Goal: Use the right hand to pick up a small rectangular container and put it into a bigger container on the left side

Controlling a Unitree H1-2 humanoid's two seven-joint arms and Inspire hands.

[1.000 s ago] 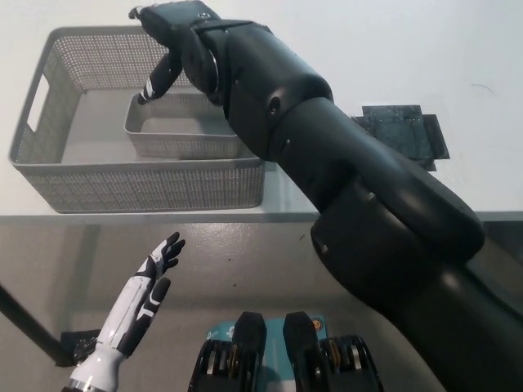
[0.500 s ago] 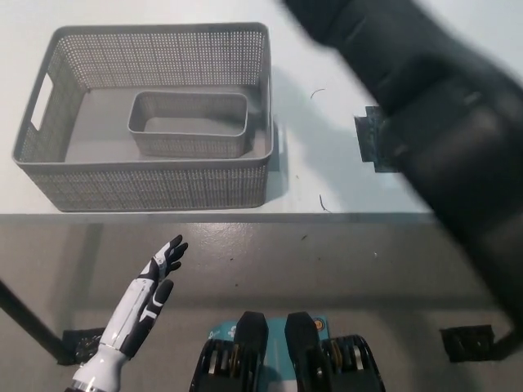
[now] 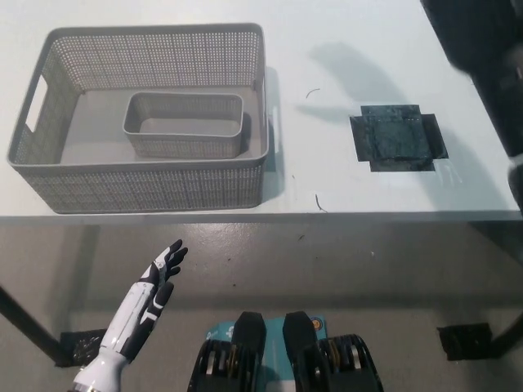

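The small grey rectangular container (image 3: 185,125) sits upright inside the bigger grey mesh container (image 3: 143,184) on the left part of the white table. Nothing touches it. My black right arm (image 3: 486,57) shows only as a blurred dark shape at the picture's upper right edge; its hand is out of view. My white left hand (image 3: 155,286) rests open at the lower left, below the table's front edge, fingers spread and holding nothing.
A dark square patch of tape (image 3: 397,137) lies on the white table (image 3: 327,90) to the right of the big container. The table's front edge (image 3: 327,216) runs across the middle, with grey floor below it.
My right arm has left the big container and swung away to the upper right, leaving the small container inside it. The left hand has stayed put.
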